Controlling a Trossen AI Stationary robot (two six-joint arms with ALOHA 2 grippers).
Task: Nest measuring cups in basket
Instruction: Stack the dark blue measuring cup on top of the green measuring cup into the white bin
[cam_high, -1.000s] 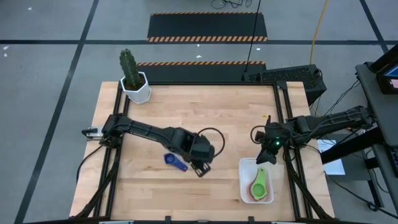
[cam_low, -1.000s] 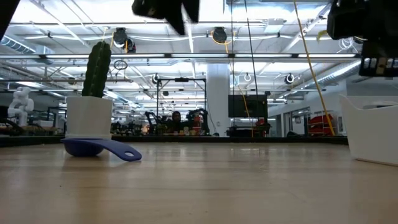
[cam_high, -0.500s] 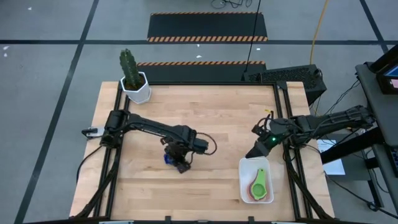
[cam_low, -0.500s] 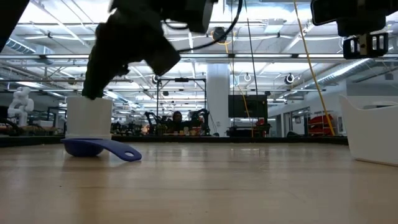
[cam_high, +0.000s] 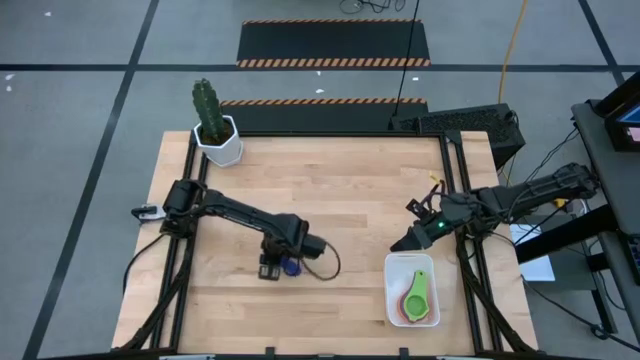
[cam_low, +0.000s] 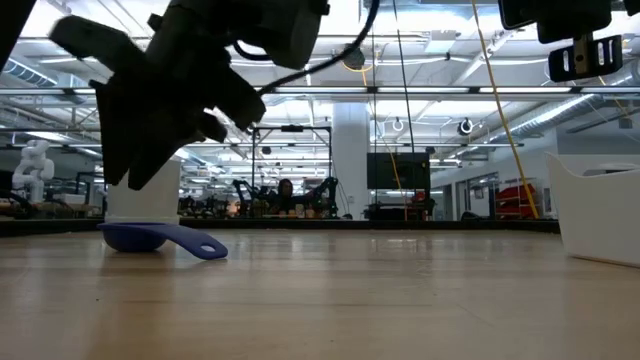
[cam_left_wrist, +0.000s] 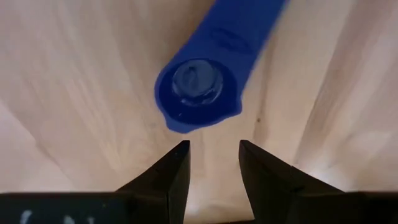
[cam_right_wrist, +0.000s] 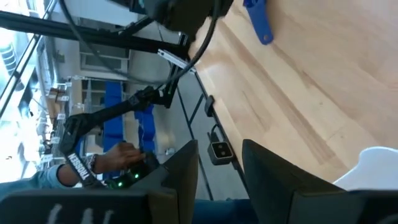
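While the left gripper (cam_left_wrist: 214, 163) hangs over the dark blue cup (cam_left_wrist: 198, 95), nothing is held.
The cup lies upright on the table (cam_high: 340, 190), just beyond the fingertips (cam_left_wrist: 179, 152), which are set narrowly apart and empty. It is judged light, rigid and slick plastic; the flat handle (cam_left_wrist: 245, 25) is judged the better hold. The right gripper (cam_high: 410, 241) is parked near the basket (cam_high: 391, 296), fingers slightly apart, empty; green, orange and red cups (cam_high: 416, 298) sit inside.
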